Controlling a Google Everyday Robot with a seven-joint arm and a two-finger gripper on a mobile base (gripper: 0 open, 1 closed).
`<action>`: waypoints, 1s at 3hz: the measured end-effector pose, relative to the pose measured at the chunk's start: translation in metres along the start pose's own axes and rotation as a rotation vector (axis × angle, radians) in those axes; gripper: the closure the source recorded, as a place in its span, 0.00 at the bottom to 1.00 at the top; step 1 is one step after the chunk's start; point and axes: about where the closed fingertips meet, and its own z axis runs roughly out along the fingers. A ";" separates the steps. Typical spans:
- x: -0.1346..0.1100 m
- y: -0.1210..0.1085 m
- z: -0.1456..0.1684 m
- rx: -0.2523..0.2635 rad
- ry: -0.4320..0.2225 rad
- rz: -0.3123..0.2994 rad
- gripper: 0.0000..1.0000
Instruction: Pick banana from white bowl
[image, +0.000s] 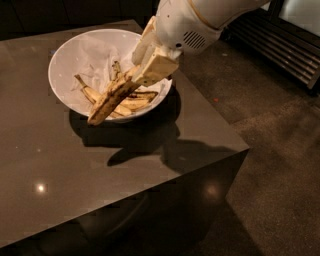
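The white bowl (70, 55) stands at the back of a dark table, lined with crumpled white paper. My gripper (142, 67) hangs over the bowl's right side and is shut on the banana (109, 101), a long yellow one with heavy brown streaks. The banana is lifted clear of the pile and slants down to the left, its free end over the bowl's front rim. Other spotted bananas (131, 102) still lie in the bowl.
The dark glossy table (100, 175) has its right edge and front corner close to the bowl. A brown floor (280, 165) lies to the right. A slatted black grille (285, 50) stands at the back right.
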 end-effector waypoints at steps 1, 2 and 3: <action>-0.003 0.020 -0.006 0.002 -0.002 0.028 1.00; -0.013 0.061 -0.024 0.041 -0.009 0.100 1.00; -0.020 0.098 -0.037 0.070 -0.004 0.156 1.00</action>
